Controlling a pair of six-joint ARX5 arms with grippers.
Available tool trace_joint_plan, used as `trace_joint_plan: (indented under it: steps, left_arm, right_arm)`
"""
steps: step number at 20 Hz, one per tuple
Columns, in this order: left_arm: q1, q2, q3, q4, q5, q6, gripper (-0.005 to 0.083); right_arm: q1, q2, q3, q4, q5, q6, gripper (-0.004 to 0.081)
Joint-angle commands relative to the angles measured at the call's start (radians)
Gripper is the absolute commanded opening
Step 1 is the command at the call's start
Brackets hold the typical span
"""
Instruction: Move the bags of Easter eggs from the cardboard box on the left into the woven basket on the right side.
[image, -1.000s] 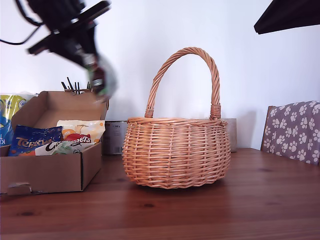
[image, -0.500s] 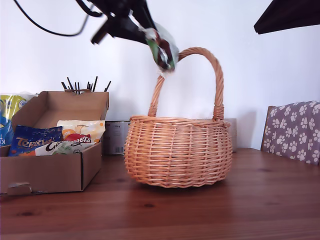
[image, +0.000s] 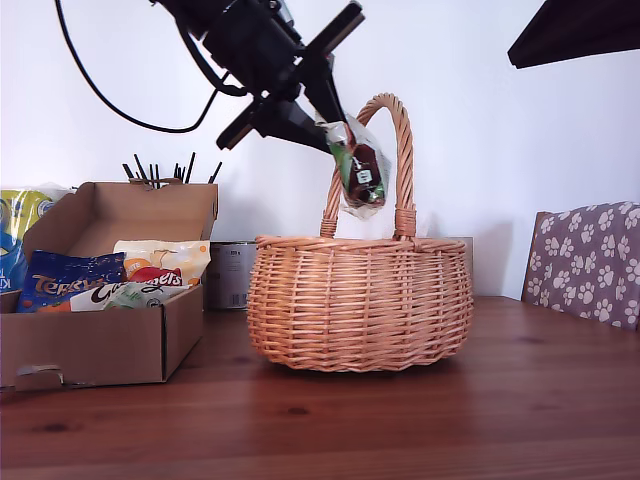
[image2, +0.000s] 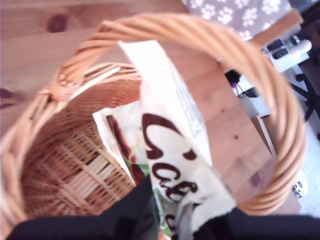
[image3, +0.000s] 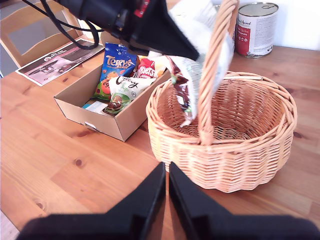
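first pincer (image: 335, 128) clamps white bag (image: 360, 172) above woven basket (image: 360, 305); second pincer (image3: 166, 176) closed, empty.

We are seeing rough wicker on the woven basket (image: 358, 305), matt corrugated card on the cardboard box (image: 100, 345), glossy plastic on the white sweet bag (image: 360, 172), and smooth grained wood across the tabletop (image: 400, 420).

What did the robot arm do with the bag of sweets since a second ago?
My first gripper carried the white bag from above the cardboard box toward the exterior view's right. It now hangs over the woven basket, beside the handle, still gripped. The basket turned a little. The other bags stayed in the box.
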Motion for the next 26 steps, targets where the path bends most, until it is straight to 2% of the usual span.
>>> trace_joint_plan:
  steps: [1,7,11,15,19,21,22,26]
  left_arm:
    - [-0.001,0.065,-0.006,0.045,-0.005,0.001,0.0072]
    - [0.009,0.172,-0.006,0.082,-0.009,0.000,0.0073]
    - [0.013,0.171,-0.006,0.072,-0.050,0.000,0.0086]
    - [0.016,0.171,-0.006,0.037,-0.051,0.000,0.0252]
    - [0.027,0.140,-0.006,0.006,-0.046,0.009,0.0252]
    - [0.035,0.103,-0.006,-0.023,-0.043,0.051,0.0252]
    - [0.038,0.078,-0.006,-0.033,-0.037,0.056,0.0252]
    - [0.056,-0.019,-0.006,-0.044,0.093,0.098,0.0251]
  right_arm:
    - [0.005,0.000,0.002,0.005,-0.003,-0.002,-0.0012]
    - [0.005,0.000,0.002,0.005,-0.003,-0.002,-0.0012]
    - [0.005,0.000,0.002,0.006,-0.003,-0.002,-0.0012]
    - [0.005,0.000,0.002,0.006,-0.003,-0.002,-0.0012]
    - [0.005,0.000,0.002,0.005,-0.003,-0.002,-0.0012]
    - [0.005,0.000,0.002,0.005,-0.003,-0.002,-0.0012]
    - [0.005,0.000,0.002,0.005,-0.003,-0.002,-0.0012]
    - [0.005,0.000,0.002,0.006,-0.003,-0.002,-0.0012]
